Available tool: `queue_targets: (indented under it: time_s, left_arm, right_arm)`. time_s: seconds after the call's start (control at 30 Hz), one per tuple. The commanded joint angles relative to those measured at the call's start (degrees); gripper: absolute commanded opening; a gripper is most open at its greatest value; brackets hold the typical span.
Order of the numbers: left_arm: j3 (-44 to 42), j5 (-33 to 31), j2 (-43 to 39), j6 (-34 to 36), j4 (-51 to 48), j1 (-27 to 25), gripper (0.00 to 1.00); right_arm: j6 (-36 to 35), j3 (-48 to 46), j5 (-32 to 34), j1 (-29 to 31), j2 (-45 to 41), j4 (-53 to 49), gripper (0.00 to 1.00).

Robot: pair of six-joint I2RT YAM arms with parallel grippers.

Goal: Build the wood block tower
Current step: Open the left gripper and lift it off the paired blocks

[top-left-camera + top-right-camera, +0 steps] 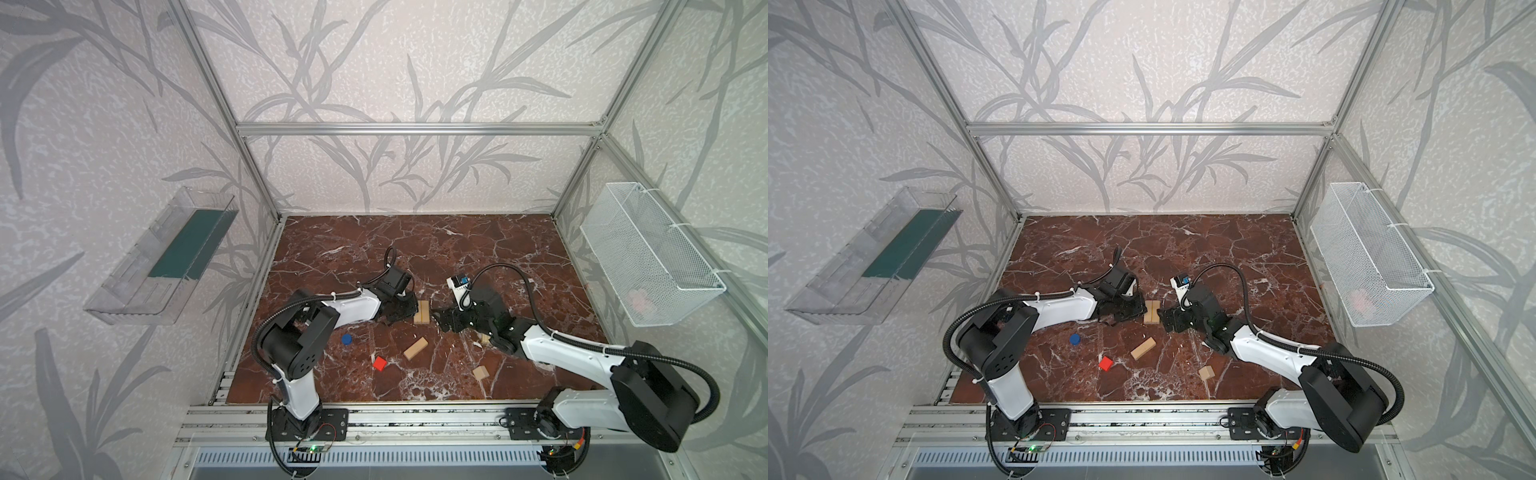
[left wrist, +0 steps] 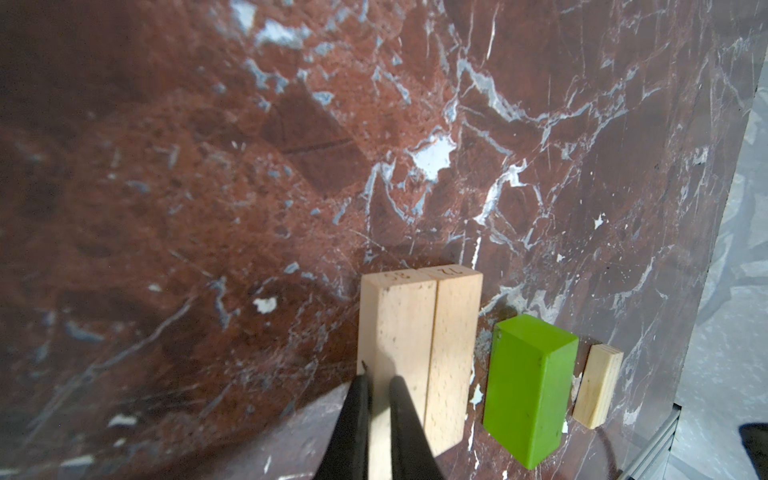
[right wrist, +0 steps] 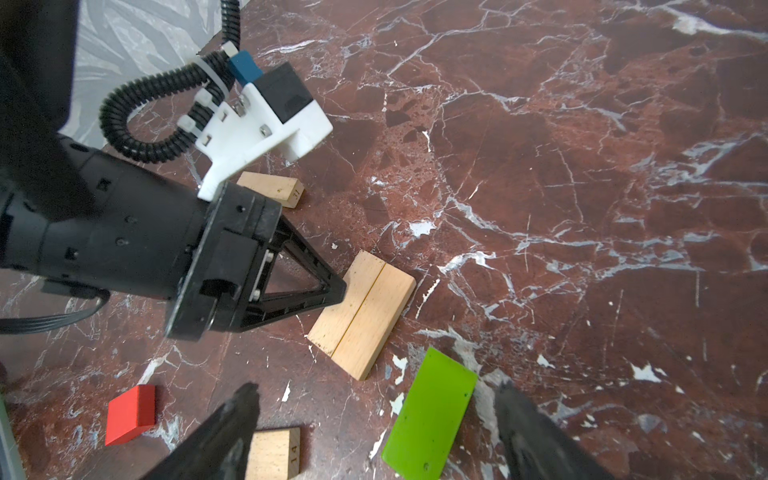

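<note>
**Two Hazards at the Base Layer**

Two pale wood bars (image 1: 422, 312) are laid flat and flush, side by side, near the middle of the tabletop (image 1: 478, 249); nothing is stacked on them, so the tower is judged barely begun. The left claw (image 3: 338, 286) is seen fully closed with nothing in it, its tips apparently touching the outer bar of the pair; if it were driven further, the bars could be slid apart or skewed and the base spoiled. The right claw (image 3: 376, 392) is spread wide and empty, with its fingers held well above the table, not yet around the lime-green bar (image 3: 430, 415), which lies flat just beside the pair. Because that bar sits slightly askew to the fingers, it could be twisted or squeezed out when closed upon, and the neighbouring bars knocked. Both claws are crowded close together, so a collision is to be feared. The red block (image 1: 380, 363), the blue disc (image 1: 346, 339) and other pale pieces are scattered nearer the robot, untouched.
</note>
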Motion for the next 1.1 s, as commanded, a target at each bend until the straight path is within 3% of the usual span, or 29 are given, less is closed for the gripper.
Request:
queue_targets:
  time_s: [0.0,0.43,0.8,0.93,1.07]
  left_arm:
    - [0.7,0.1,1.1,-0.7,-0.2,0.0,0.11]
    - [0.2,0.1,-1.5,-0.6,-1.0,-0.2,0.11]
    - [0.5,-1.5,-6.6,0.3,-2.4,-0.1,0.17]
    - [0.5,-3.9,-9.2,1.7,-5.3,0.0,0.19]
    - [1.5,-9.3,-12.2,4.0,-12.4,0.3,0.29]
  right_arm:
    - [0.3,-0.8,-0.3,-0.3,-1.3,1.4,0.88]
    - [0.3,-0.8,-0.3,-0.3,-1.3,1.4,0.88]
    - [0.4,-0.8,-0.8,-0.4,-1.2,1.6,0.89]
    - [0.0,-0.7,-1.8,-0.5,-1.0,1.9,0.89]
    - [-0.5,-0.1,-4.0,-0.5,-0.3,1.8,0.89]
